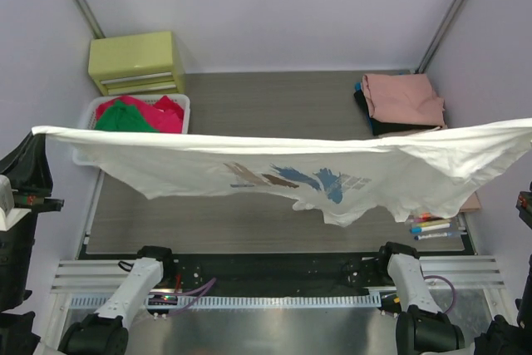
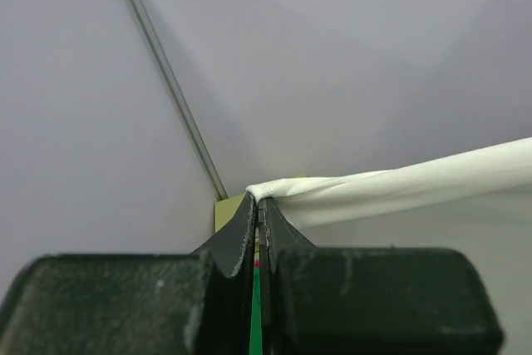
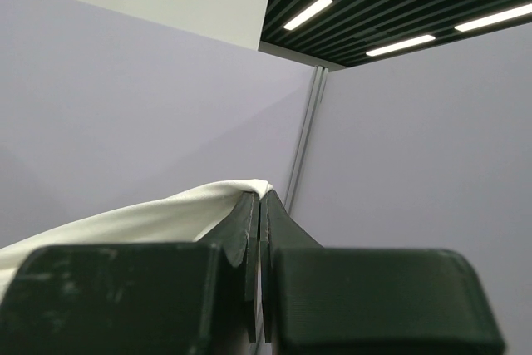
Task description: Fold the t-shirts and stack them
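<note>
Across the middle of the top view, the white printed t-shirt (image 1: 274, 164) hangs stretched in the air between your two arms, above the counter (image 1: 266, 101). Your left jaws are pressed shut on its left corner at the left edge of that view. In the left wrist view the cloth (image 2: 399, 184) is pinched right at the tips and runs off to the right as a rolled band. Your right jaws are also shut on cloth. The right wrist view shows the white fabric (image 3: 141, 218) caught at the tips and falling away to the left.

The shirt's upper edge runs nearly straight from side to side, with a slight dip toward the middle. Its lower edge is uneven, shallow on the left and sagging lowest right of centre, below the blue and brown print (image 1: 291, 178).

Beyond the upper edge, bare counter shows between the white basket (image 1: 181, 101) at far left and the folded stack at far right. The basket holds the red t-shirt (image 1: 166, 114) and the green t-shirt (image 1: 125, 118). The stack is the salmon-pink t-shirt (image 1: 406, 96) lying on the black t-shirt (image 1: 378, 125).

A yellow-green drawer box (image 1: 137, 61) stands behind the basket, against the back wall. Some markers (image 1: 432, 227) lie at the near right, just beside the counter's edge. A strip of counter also shows below the hanging hem, nearer the arm bases.
</note>
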Robot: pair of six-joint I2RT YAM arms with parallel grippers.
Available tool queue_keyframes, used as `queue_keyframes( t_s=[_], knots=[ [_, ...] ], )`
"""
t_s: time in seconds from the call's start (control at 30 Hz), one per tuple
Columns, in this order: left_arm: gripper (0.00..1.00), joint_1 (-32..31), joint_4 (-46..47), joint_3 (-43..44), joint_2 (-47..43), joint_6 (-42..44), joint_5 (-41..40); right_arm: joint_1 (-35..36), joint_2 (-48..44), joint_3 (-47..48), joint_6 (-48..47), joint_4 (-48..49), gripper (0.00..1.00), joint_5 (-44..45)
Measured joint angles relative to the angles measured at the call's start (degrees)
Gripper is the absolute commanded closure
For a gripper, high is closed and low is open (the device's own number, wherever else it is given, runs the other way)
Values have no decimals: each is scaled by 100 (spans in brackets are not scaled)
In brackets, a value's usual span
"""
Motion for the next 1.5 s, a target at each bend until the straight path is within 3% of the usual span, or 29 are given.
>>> queue_keyframes(
  t_s=[0.27,0.57,0.8,1.07,1.27,1.5],
  knots=[
    [100,17,15,140,35,-66,48,0,52,92,48,-17,99,-46],
    [100,20,566,-1222,575,-149,85,9,817,-428,284,26,99,-308],
    [100,17,608,-1523,1213,-260,133,26,1574,-992,496,-175,99,-529],
    [100,17,1132,-3456,1427,-409,514,31,1606,-3224,763,321,99,-828],
    [100,17,1567,-4551,2179,-448,669,39,1947,-4710,868,772,99,-1012],
    [100,17,2055,-4920,2524,-490,848,343,2164,-5737,876,1534,99,-940]
  ],
)
